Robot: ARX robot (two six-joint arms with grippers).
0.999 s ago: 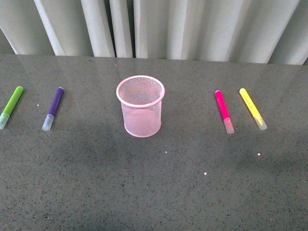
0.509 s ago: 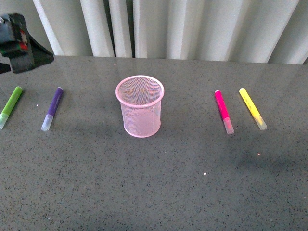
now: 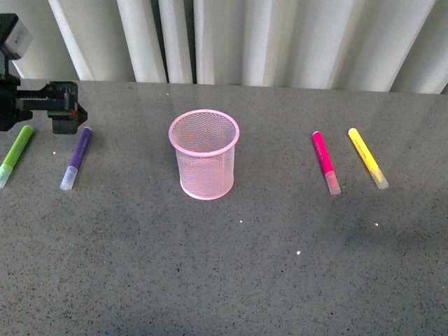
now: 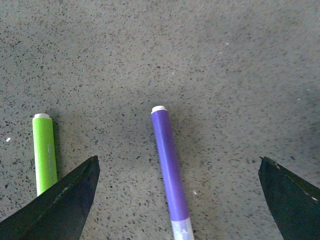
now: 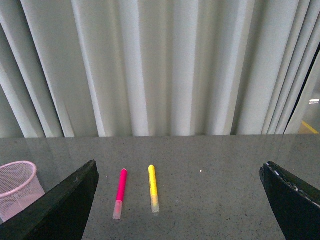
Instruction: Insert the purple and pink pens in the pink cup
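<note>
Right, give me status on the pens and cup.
Left gripper open, over dark purple clear-capped pen. Right gripper open, clear of hot-pink pen. Both pens flat on table, pink wire-mesh cup empty. Lime-green marker lies beside purple; nothing blocking.

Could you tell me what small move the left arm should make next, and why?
Probably lower the left gripper straight onto the purple pen: its jaws stand open with the pen roughly midway between them, while the green marker lies near one finger, so no sideways drift.

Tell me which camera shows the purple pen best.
Left wrist view: the purple pen is close and large, cap end cropped. Front view shows it whole but small; right wrist view misses it.
</note>
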